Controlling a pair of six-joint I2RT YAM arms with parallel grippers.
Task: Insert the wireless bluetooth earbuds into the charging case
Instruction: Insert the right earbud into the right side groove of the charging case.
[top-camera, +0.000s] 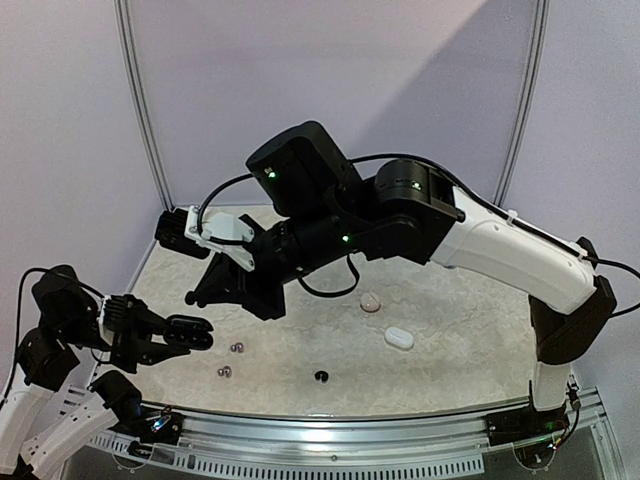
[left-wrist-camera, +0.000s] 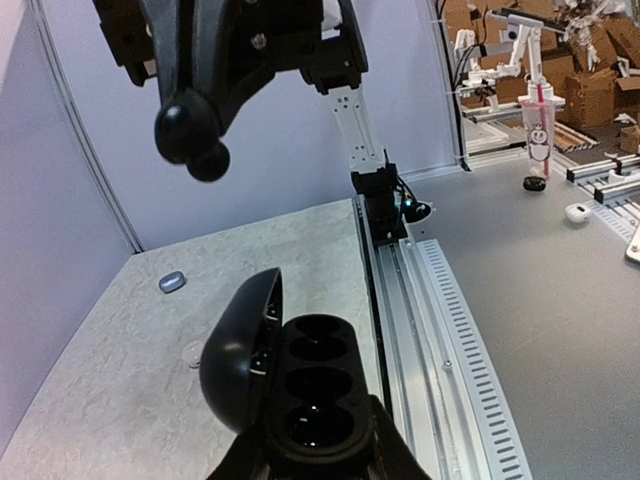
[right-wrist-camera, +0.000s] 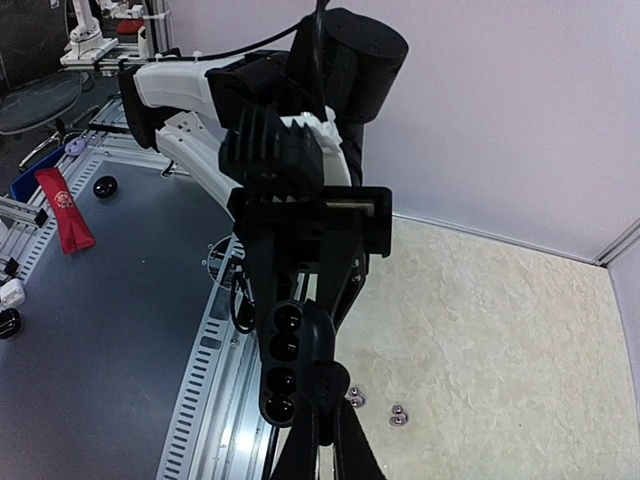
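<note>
The tabletop (top-camera: 460, 340) carries the scattered pieces. The right end effector (right-wrist-camera: 322, 410) hangs clenched over the case; it pinches a bud. The left end effector (top-camera: 178, 336) grips the open charging case (left-wrist-camera: 320, 380), whose wells look empty. One earbud is in the right gripper and the other lies loose nearby, so insertion is all left to do.

Your right arm (top-camera: 505, 250) wears a glossy white shell on its long link, with matte black housings at the joints and small green lights (top-camera: 270, 173) glowing on them. Black cables (top-camera: 325, 291) loop along it, and a white bracket (top-camera: 228, 229) sits at the wrist. Your left arm (top-camera: 25, 420) has white lower links under black joints. The right pincer (left-wrist-camera: 192, 140) is black with a rounded earbud at its tips; the left pincer (top-camera: 192, 333) is black too.
</note>
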